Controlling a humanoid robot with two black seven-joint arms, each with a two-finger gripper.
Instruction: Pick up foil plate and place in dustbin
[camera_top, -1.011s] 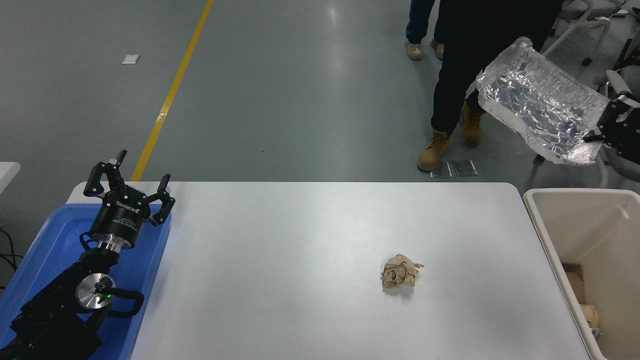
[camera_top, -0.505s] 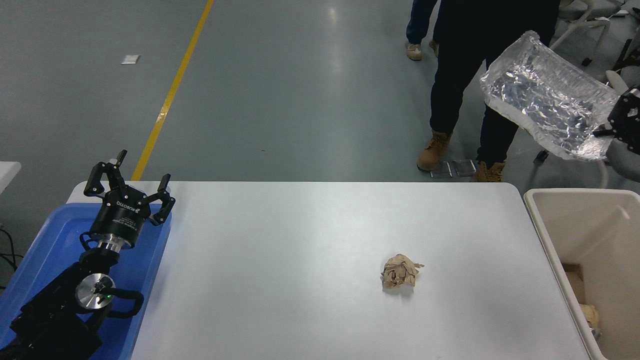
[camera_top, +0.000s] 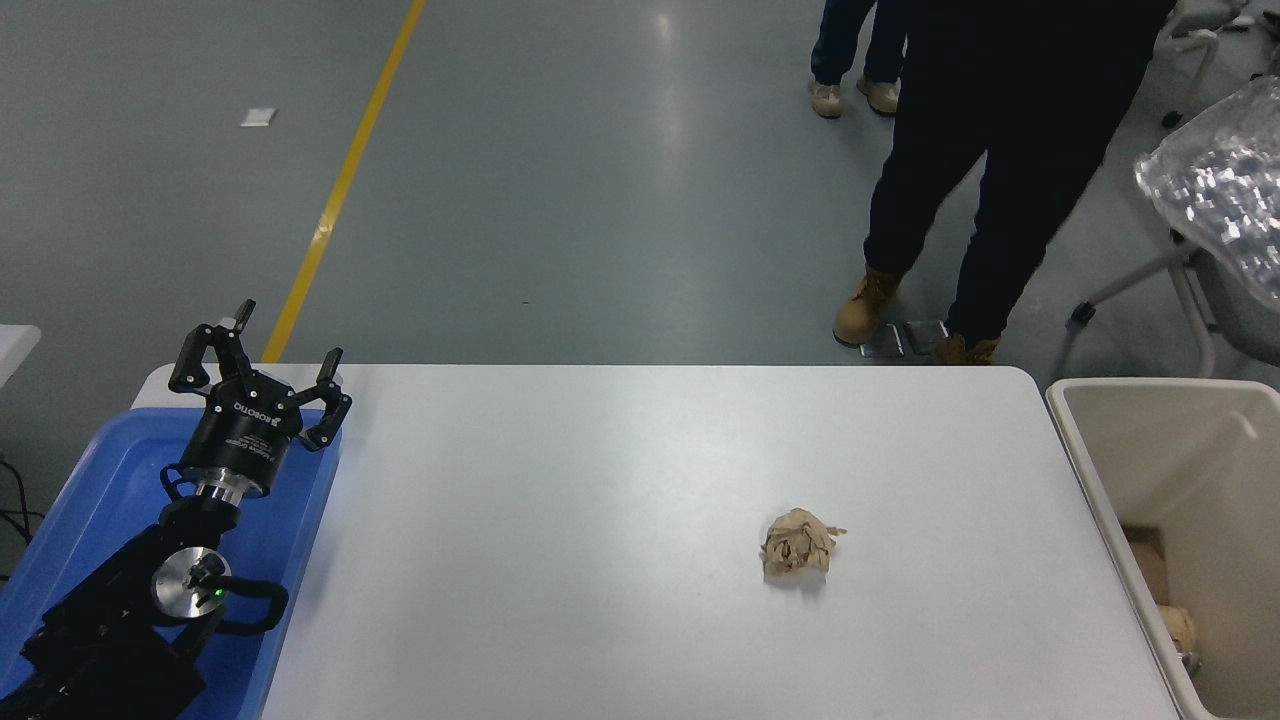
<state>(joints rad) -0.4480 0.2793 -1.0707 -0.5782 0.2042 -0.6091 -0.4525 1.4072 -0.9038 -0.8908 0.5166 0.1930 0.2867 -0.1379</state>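
Hanging at the right edge: the foil plate (camera_top: 1225, 190), high in the air, above and beyond the dustbin's far rim and cut off by the picture's border; only its crinkled silver left part shows.
Right claw: out of the picture, so whether it grips the foil plate cannot be told.
Left claw (camera_top: 262, 370): parked at the lower left on its black arm, above the far-left corner of the table; its fingers (camera_top: 212, 345) are spread wide apart, holding and touching nothing.
Dustbin (camera_top: 1100, 470): cream plastic with a thick rim, standing just beside the table's right edge; some brownish scraps lie at its bottom near the lower right corner of the picture.
Blue tray (camera_top: 90, 480): shallow, lying at the table's left end beneath the left arm.
Paper ball (camera_top: 798, 545): crumpled and brown, resting alone on the white table (camera_top: 600, 500), right of the middle, well apart from the dustbin and from the tray.
Person (camera_top: 990, 170): dark trousers and tan boots, standing on the grey floor at the table's far side, near its right corner; a second pair of legs with light shoes stands farther back.
Floor: grey, with a yellow line running at a slant on the left.
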